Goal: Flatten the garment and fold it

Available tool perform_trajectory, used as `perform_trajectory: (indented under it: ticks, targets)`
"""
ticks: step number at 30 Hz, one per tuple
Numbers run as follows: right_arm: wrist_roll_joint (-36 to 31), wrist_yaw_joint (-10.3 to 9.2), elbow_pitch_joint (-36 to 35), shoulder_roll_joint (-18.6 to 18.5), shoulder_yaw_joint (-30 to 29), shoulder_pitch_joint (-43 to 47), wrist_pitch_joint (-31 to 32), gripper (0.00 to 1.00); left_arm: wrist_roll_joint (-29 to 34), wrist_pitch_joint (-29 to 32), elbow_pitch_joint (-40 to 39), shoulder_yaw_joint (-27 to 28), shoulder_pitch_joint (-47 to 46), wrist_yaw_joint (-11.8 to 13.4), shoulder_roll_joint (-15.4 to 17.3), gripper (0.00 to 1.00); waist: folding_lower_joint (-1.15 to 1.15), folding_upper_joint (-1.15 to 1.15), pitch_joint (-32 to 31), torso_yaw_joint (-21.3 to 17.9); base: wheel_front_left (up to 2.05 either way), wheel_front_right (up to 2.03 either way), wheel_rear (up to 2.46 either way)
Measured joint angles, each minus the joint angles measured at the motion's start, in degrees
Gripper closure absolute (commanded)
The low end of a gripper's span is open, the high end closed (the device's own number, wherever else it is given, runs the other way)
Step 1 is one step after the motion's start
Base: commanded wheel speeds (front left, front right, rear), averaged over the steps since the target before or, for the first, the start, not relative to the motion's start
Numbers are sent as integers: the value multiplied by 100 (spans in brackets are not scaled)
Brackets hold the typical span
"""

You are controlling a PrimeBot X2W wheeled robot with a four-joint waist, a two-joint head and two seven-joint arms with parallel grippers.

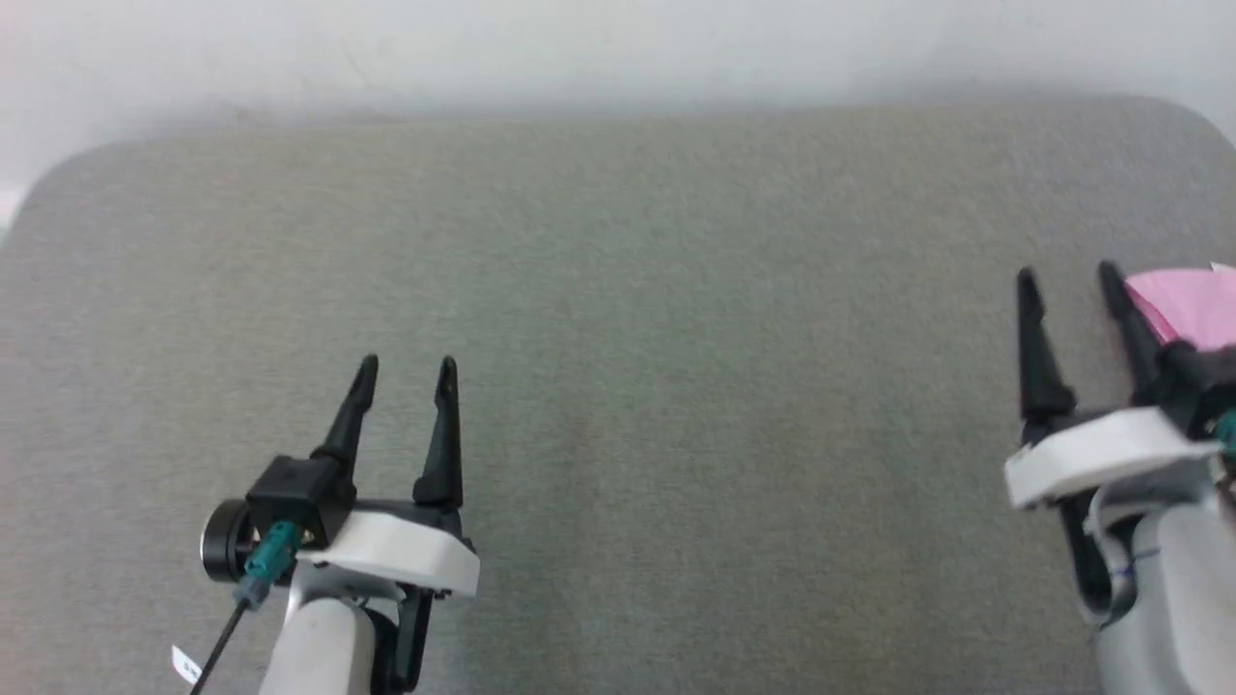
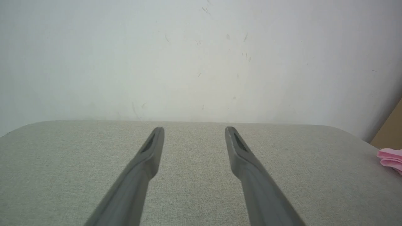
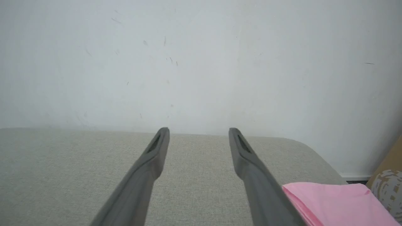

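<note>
My left end effector [image 1: 407, 372] sits over the near-left part of the desk [image 1: 618, 290]. Its fingers are spread and nothing is between them. Left wrist view agrees: both fingers [image 2: 147, 157] are apart with bare grey fabric top in the gap. The tips point at the far edge and the white wall [image 2: 201, 62] behind it.

The right end effector [image 1: 1067, 280] is over by the desk's right edge, also spread wide and empty. In the right wrist view I see grey desk surface between its fingers.

The garment [image 1: 1190, 301] lies at the right edge of the desk, just beside the right end effector's outer finger [image 1: 1130, 309]. Head view cuts it off at the frame border, so I get a pink patch with a small white bit at its top.

In the right wrist view it reads as a flat pink slab with layered edges along one side. It looks folded over, not spread out. The outer finger overlaps it there, but it's well above the fabric and clears it. Not gripped.

Left wrist view picks up a sliver of the same pink at the desk's right edge, well apart from the left end effector.

Past the desk's right edge there's a tan board [image 3: 389, 157] and a patterned object [image 3: 388, 191], too cropped to identify. A teal connector [image 1: 263, 569] with a black cable sits on the left wrist.
</note>
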Motion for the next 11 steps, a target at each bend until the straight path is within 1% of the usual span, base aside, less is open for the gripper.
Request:
perform_trajectory:
  ticks: [5, 11]
  targets:
    - [63, 0, -450, 198, 201, 537, -20, 0, -8, 0, 86, -15, 104, 36, -5, 0, 1, 0, -234, 238, 0, 0, 0]
    - [20, 0, -649, 328, 265, 1000, -69, 0, 9, 0, 136, -74, 186, 103, -12, 0, 1, 0, -426, 436, 0, 0, 0]
